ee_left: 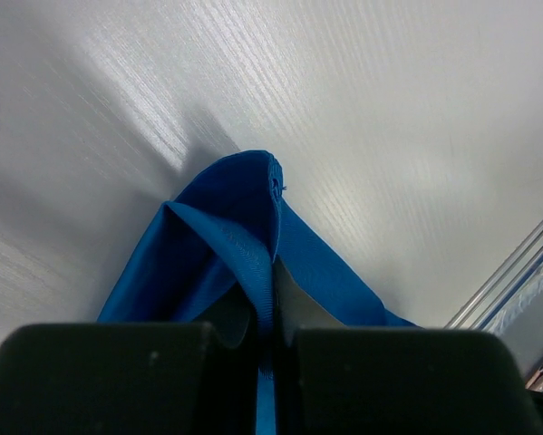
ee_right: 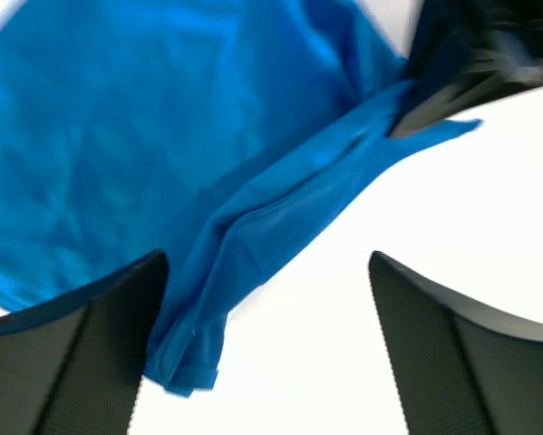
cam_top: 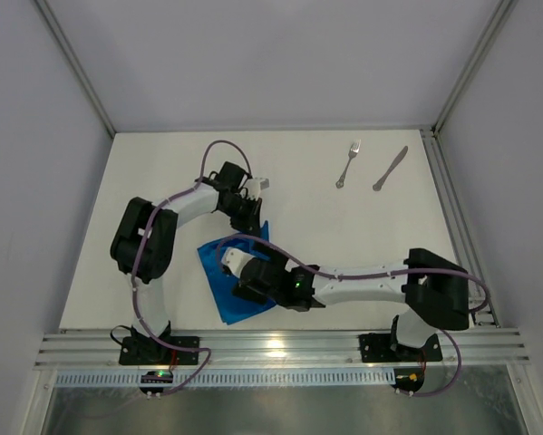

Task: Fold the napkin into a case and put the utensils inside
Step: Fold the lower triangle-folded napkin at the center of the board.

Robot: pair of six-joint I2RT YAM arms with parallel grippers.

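Top external view: you see a white surface [cam_top: 325, 236] with two arms reaching over a bright blue napkin [cam_top: 239, 294] that lies near the front edge, left of centre. The napkin is partly folded and rumpled, not a neat strip. The left pincer [cam_top: 251, 220] points down at the napkin's far corner, and the right pincer [cam_top: 235, 270] reaches in from the right and hangs over the cloth's middle. Well apart from the napkin, at the far right of the surface, a silver fork [cam_top: 348, 165] and a silver knife [cam_top: 390, 169] lie side by side without touching. Left wrist view: the left pincer [ee_left: 273, 326] is clenched on a raised fold of the napkin [ee_left: 226, 236], the blue cloth pinched in the narrow seam between the two black fingers [ee_left: 117, 381] and pulled up off the surface [ee_left: 389, 136] into a peak. Right wrist view: the right pincer [ee_right: 266, 263] is released, its two dark fingers [ee_right: 81, 353] standing wide apart and holding nothing. Beneath them the napkin [ee_right: 117, 136] spreads across the upper left, with a thick folded edge running diagonally down between the fingers. At the upper right of that view, a dark blurred shape, the left pincer [ee_right: 470, 63], grips the cloth's corner.
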